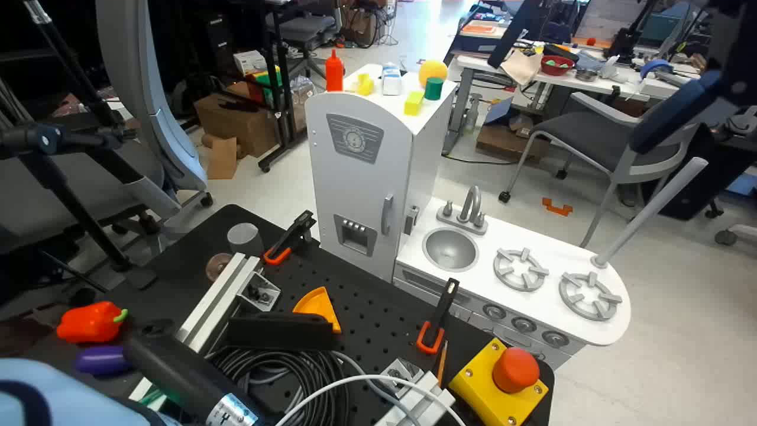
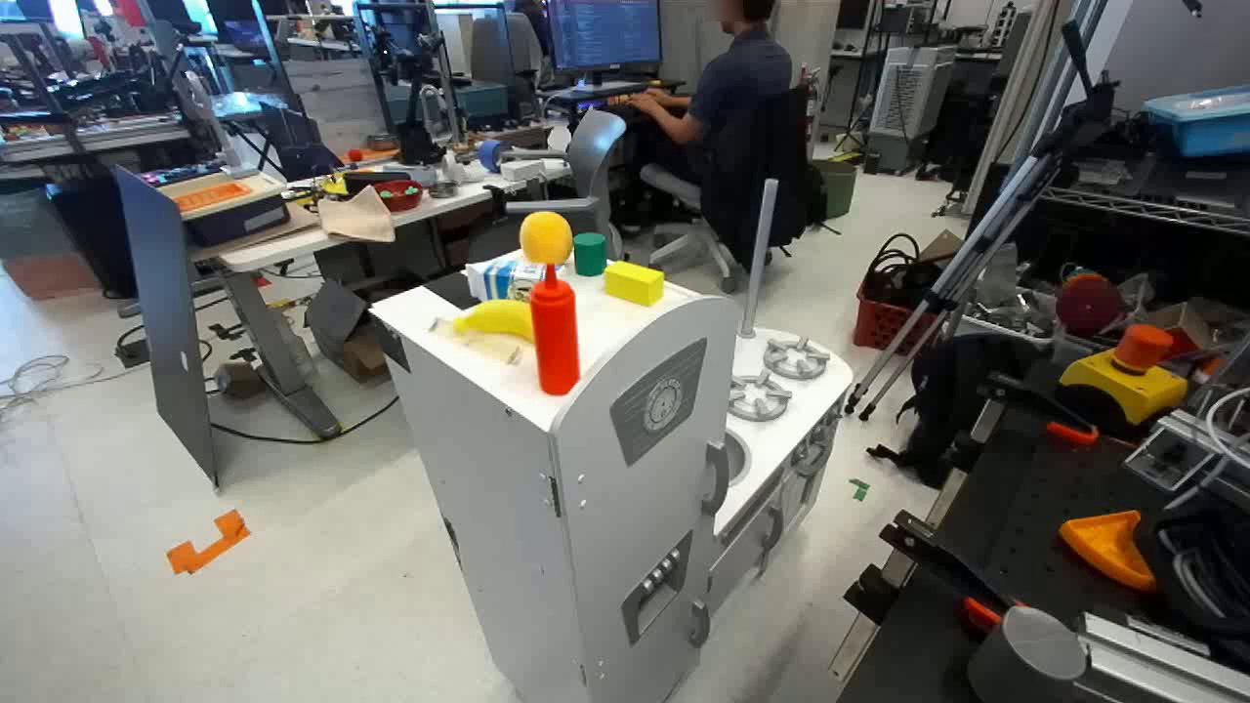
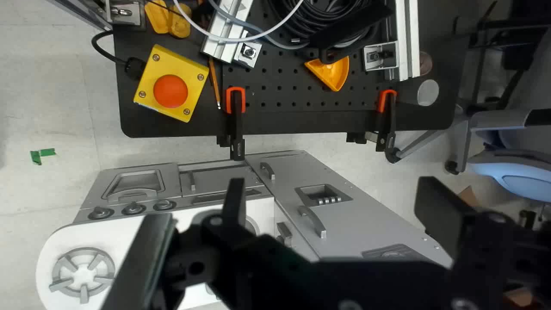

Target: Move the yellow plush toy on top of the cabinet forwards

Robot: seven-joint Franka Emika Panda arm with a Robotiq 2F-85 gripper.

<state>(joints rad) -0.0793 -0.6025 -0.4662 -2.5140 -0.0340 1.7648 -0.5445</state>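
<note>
The yellow plush toy (image 1: 433,72) is a round yellow-orange ball at the back of the cabinet's top. It also shows in an exterior view (image 2: 545,237), just above the tip of a red bottle and beside a carton. The white and grey cabinet (image 1: 361,201) stands upright with its door shut. In the wrist view my gripper (image 3: 333,189) is open and empty, its fingers wide apart over the cabinet door and counter. Its two dark fingers (image 1: 571,100) also show blurred at the upper right of an exterior view. The toy is out of the wrist view.
The cabinet top also holds a red bottle (image 2: 555,332), a banana (image 2: 495,319), a blue-white carton (image 1: 391,80), a green cylinder (image 1: 433,88) and a yellow block (image 1: 413,103). A grey pole (image 2: 760,259) rises from the counter. A black table (image 1: 378,331) stands before the cabinet.
</note>
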